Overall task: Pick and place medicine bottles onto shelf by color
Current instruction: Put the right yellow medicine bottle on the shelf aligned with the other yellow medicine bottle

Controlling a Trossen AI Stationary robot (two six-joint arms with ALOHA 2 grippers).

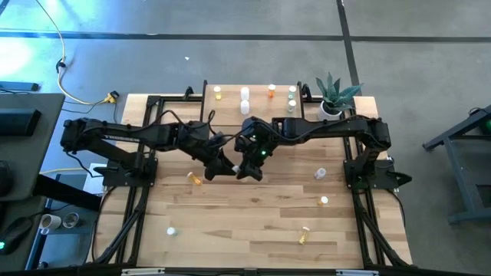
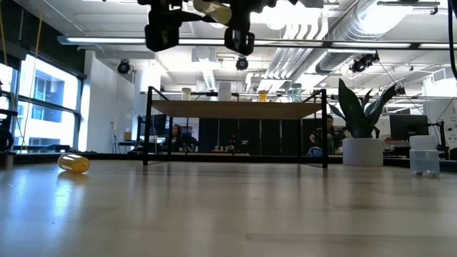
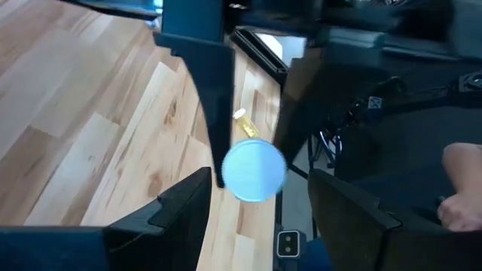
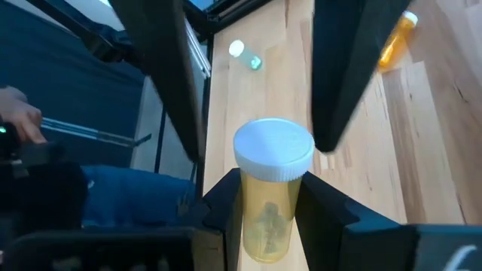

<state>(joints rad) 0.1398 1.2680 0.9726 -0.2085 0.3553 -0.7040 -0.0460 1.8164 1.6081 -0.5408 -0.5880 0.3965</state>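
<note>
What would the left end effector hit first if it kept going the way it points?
Most likely the white-capped yellow bottle gripped by the right end effector; it sits dead ahead between the left end effector's open fingers, cap facing it. Depth is unclear.

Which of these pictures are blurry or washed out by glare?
High view: a blue-white glare patch on the floor at far left. Low view: bright ceiling lights and windows backlight the light-wood shelf on black legs; the near tabletop is soft. Left wrist view: the white round bottle cap is blurred. Right wrist view: the white-capped yellow pill bottle is sharp, the background soft.
</note>
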